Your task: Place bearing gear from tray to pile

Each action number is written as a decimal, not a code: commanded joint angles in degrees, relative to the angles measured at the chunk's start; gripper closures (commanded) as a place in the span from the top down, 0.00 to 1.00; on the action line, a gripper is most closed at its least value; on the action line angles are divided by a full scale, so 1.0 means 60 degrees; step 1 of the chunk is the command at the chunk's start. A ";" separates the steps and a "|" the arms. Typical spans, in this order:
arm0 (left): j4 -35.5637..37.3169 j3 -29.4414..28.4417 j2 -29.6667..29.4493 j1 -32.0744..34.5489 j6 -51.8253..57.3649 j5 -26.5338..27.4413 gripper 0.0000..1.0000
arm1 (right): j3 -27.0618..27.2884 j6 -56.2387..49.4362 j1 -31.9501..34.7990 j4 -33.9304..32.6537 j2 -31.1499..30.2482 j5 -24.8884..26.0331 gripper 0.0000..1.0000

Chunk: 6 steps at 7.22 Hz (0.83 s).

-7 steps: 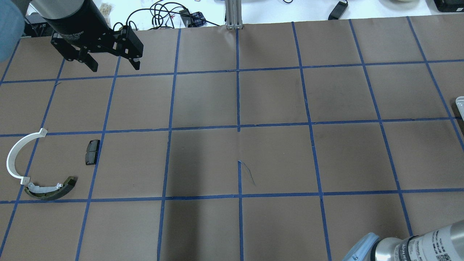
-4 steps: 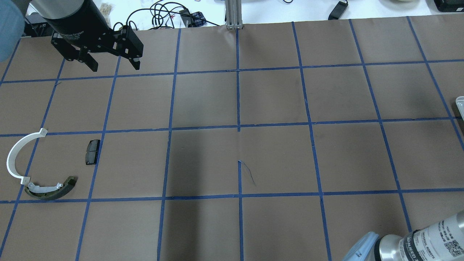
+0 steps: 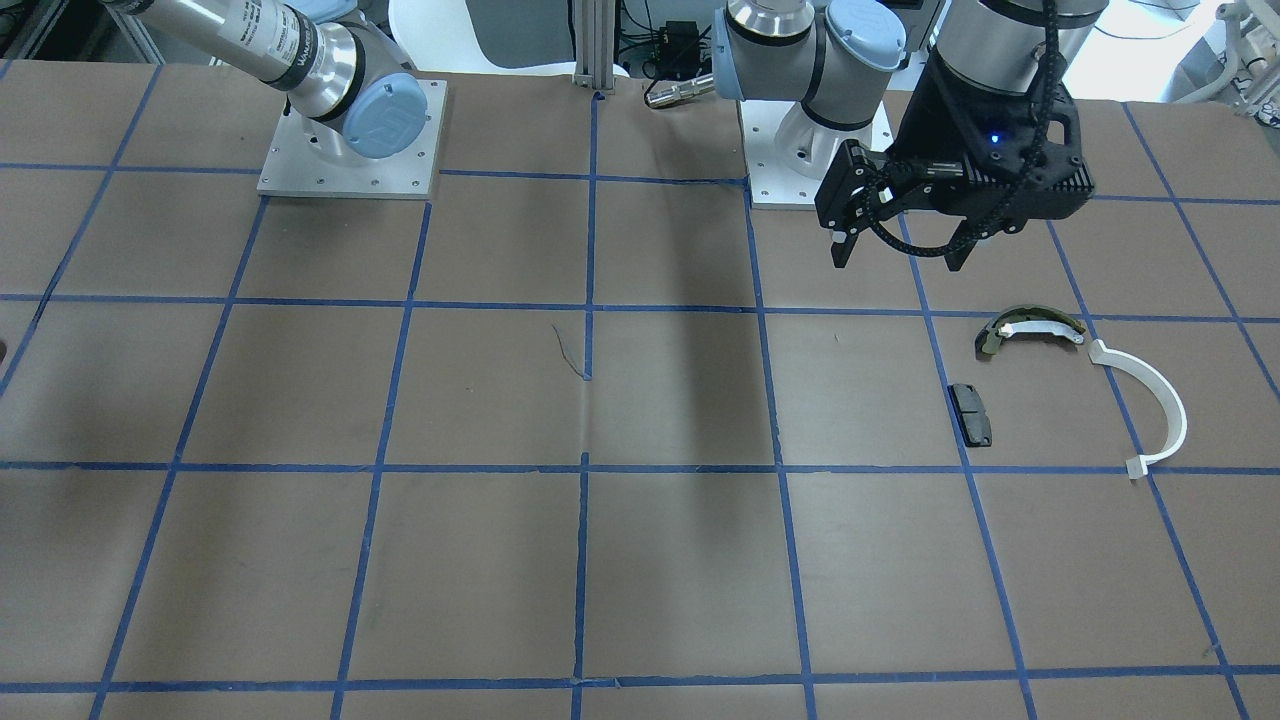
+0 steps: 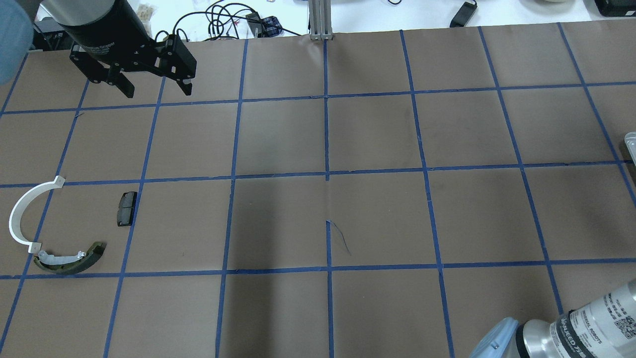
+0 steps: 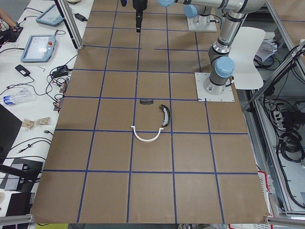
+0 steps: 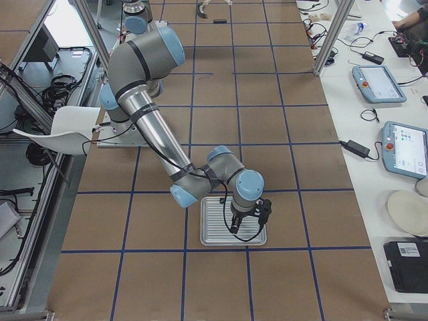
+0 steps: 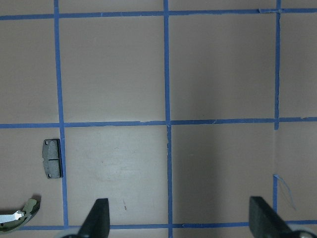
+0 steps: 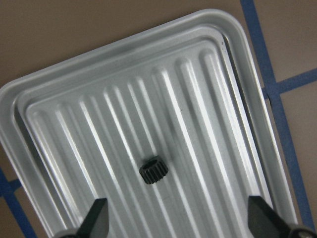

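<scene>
The bearing gear [image 8: 153, 171], small, black and toothed, lies in the ribbed metal tray [image 8: 124, 47]. My right gripper [image 8: 181, 220] hangs above it, open and empty, with the gear ahead of its fingers. The exterior right view shows that gripper [image 6: 244, 224] over the tray [image 6: 215, 234]. The pile lies at the table's left: a white half-ring [image 4: 20, 214], an olive-and-white shoe [image 4: 69, 261] and a black pad [image 4: 126, 209]. My left gripper [image 4: 154, 92] is open and empty, raised well beyond the pile.
Only a corner of the tray [image 4: 630, 141] shows at the overhead view's right edge. My right arm's elbow [image 4: 502, 340] is at the bottom right. An aluminium post [image 4: 320, 20] stands at the far table edge, with cables [image 4: 223, 20] behind it.
My right arm's forearm has slid a little up and to the right in the overhead view. The left arm and the pile have not moved.
</scene>
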State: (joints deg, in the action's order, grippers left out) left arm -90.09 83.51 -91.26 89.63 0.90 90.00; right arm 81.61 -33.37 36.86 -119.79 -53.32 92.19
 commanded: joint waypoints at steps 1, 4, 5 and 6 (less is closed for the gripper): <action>0.0001 -0.0002 -0.0010 0.0003 -0.0047 -0.0030 1.00 | 0.0006 0.0433 0.0096 -0.0191 0.0141 0.0001 0.91; 0.0001 -0.0002 0.0005 0.0003 -0.0033 -0.0044 1.00 | 0.0006 0.0508 0.0155 -0.0453 0.0346 -0.0072 0.85; 0.0001 -0.0002 0.0005 0.0003 -0.0018 -0.0030 1.00 | 0.0006 0.0523 0.0155 -0.0455 0.0419 -0.0087 0.77; 0.0001 -0.0002 0.0005 0.0003 -0.0032 -0.0044 1.00 | -0.0008 0.0523 0.0170 -0.0455 0.0478 -0.0073 0.74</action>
State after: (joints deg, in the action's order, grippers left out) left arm -90.09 83.50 -91.24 89.65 0.74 89.79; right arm 81.62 -30.27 37.81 -122.37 -50.92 91.76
